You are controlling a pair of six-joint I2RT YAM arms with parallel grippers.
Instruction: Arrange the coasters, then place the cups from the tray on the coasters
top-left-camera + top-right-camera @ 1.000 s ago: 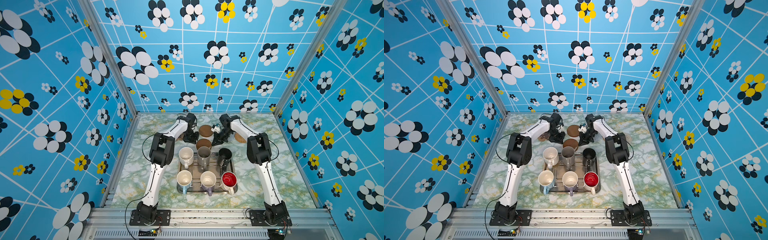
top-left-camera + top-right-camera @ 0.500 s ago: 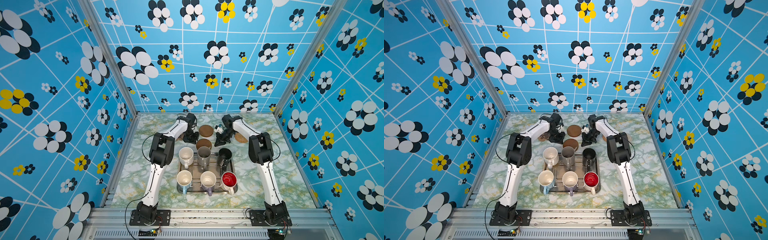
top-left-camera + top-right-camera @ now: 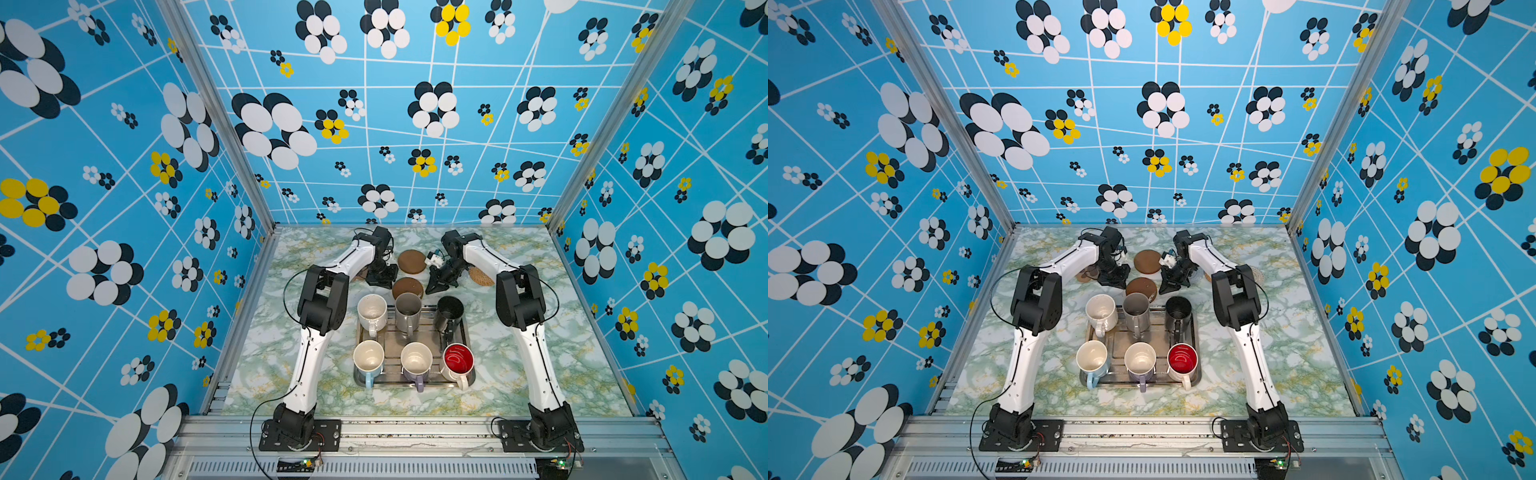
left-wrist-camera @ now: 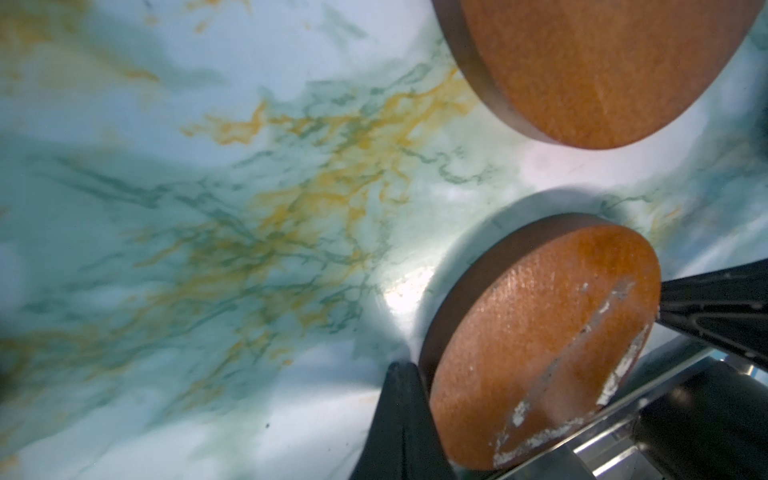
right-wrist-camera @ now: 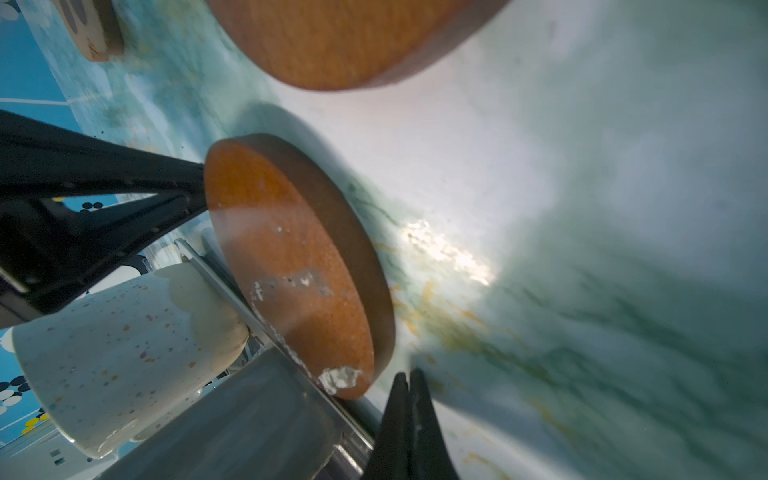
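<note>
In both top views two round brown coasters lie behind the tray (image 3: 388, 334): a far one (image 3: 412, 261) and a near one (image 3: 407, 287) against the tray's far rim. My left gripper (image 3: 385, 284) (image 4: 401, 374) is shut, its tip at one side of the near disc (image 4: 540, 345). My right gripper (image 3: 432, 287) (image 5: 409, 382) is shut at the opposite side of that disc (image 5: 291, 266). Neither holds anything. On the tray stand several cups, among them cream-white (image 3: 372, 309), tall grey (image 3: 408, 309) and tall black (image 3: 449, 311).
A tan rattan coaster (image 3: 481, 276) lies right of my right gripper, partly under the arm. A brown paw-shaped coaster (image 3: 1088, 274) (image 5: 91, 25) shows beneath my left arm. The blue patterned walls close in the marble table (image 3: 519, 374) on three sides.
My right gripper has barely moved, staying by the near disc's edge. The left arm has stayed put.
</note>
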